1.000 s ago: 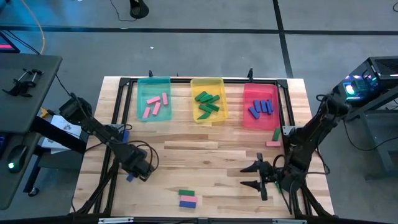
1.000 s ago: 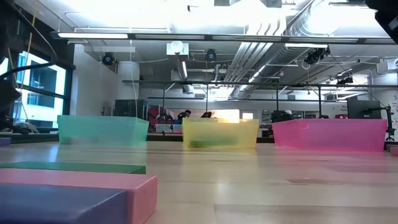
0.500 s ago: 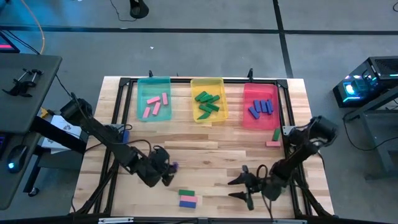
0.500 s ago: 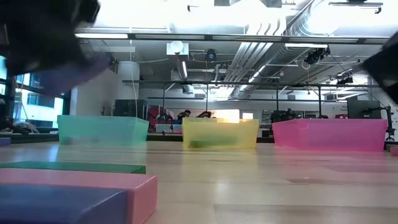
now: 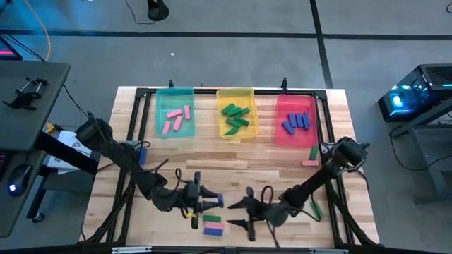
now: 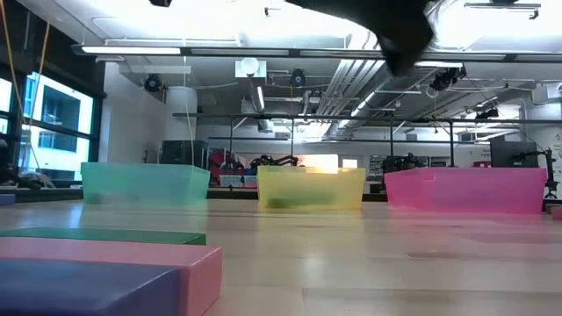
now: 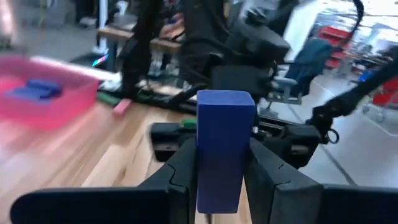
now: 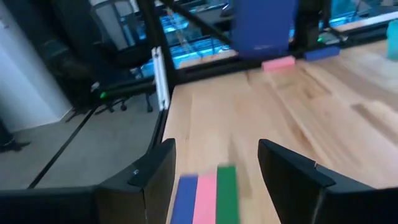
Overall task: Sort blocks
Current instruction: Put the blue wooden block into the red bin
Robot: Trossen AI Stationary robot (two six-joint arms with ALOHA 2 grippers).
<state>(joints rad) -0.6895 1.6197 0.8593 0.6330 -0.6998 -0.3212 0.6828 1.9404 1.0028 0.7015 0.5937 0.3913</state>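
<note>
Presently the left gripper [image 5: 203, 202] is pinching a blue block [image 7: 224, 146] upright between its fingers, clear of the table near the front edge, presumably for carriage to the red tray [image 5: 280, 134] where other blue blocks lie. Facing it, the right gripper [image 5: 239, 214] stands spread and empty beside the green, pink and blue trio [image 8: 206, 191], likely lining up its next pick.

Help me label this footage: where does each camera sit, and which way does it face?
High view: overhead, looking straight down on the table; both arms show.
Low view: table height, facing the three trays; a dark arm part crosses the top.
Left wrist view: behind the left gripper, shut on a blue block.
Right wrist view: behind the open right gripper, facing the three-block stack.
Shared: high and right wrist views both show that stack.
</note>
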